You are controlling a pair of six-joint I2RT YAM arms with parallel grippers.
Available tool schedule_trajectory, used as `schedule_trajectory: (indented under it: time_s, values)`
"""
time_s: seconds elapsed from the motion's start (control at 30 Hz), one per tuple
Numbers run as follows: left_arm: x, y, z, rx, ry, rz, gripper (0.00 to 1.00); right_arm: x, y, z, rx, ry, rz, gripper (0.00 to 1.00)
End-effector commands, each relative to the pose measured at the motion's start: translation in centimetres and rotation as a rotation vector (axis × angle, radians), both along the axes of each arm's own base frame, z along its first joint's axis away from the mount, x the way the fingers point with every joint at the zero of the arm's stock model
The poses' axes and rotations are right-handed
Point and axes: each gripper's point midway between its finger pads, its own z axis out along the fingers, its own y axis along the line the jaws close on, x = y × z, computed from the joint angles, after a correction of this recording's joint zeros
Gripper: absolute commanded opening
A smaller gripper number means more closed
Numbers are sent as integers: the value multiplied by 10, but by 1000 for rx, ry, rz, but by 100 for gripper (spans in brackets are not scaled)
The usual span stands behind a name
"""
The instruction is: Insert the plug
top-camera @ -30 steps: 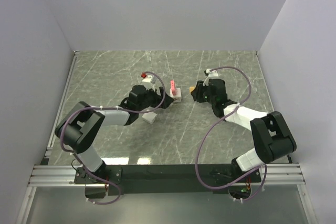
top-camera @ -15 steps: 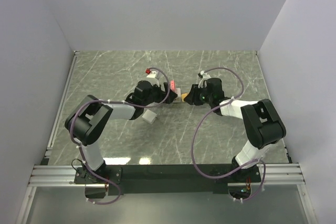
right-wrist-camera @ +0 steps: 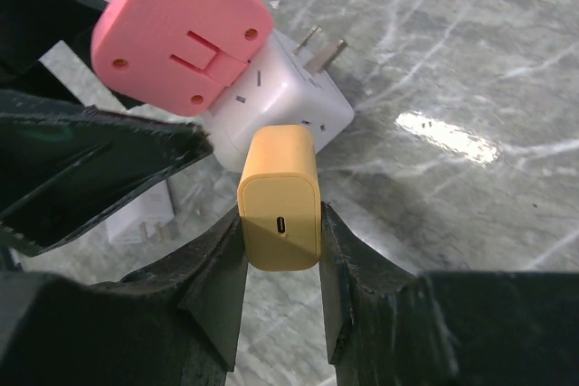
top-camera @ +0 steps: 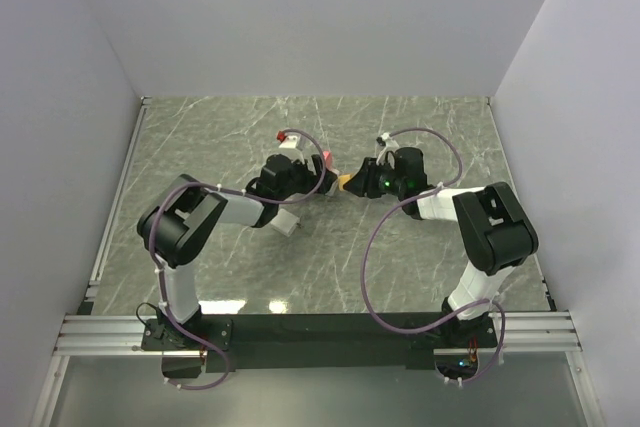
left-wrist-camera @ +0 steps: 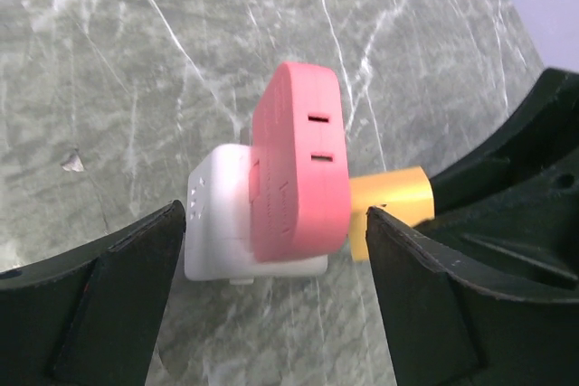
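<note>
Now 1 orange plug (right-wrist-camera: 279, 196) in R jaws' grip; L jaws wide round 1 pink adapter (left-wrist-camera: 303, 169), 1 white block (left-wrist-camera: 222, 223).

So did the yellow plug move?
Yes. The yellow plug in the right tool slid left across the table, closer to the loose white charger.

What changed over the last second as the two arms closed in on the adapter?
The right tool, shut on the orange charger, swung left, bringing it close up to the white adapter cube that carries the pink adapter. The left tool shifted slightly right and away from the bases, jaws open either side of the adapters. Nothing was released or newly gripped; the spare white charger stayed put.
</note>
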Motion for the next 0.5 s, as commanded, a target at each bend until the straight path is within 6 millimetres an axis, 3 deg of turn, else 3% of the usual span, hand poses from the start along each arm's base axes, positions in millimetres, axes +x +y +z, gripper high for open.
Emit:
schedule_trajectory:
  time_s: [0.0,0.23,0.47]
  values:
    - [17,-5,26,-62,-81,48,86,8,7,17,57,-62,24,0]
    - [27,-9,8,0,-68,52,80,8,4,14,54,-52,-6,0]
    - [27,-11,-4,23,-44,40,66,5,2,11,85,-39,-36,0]
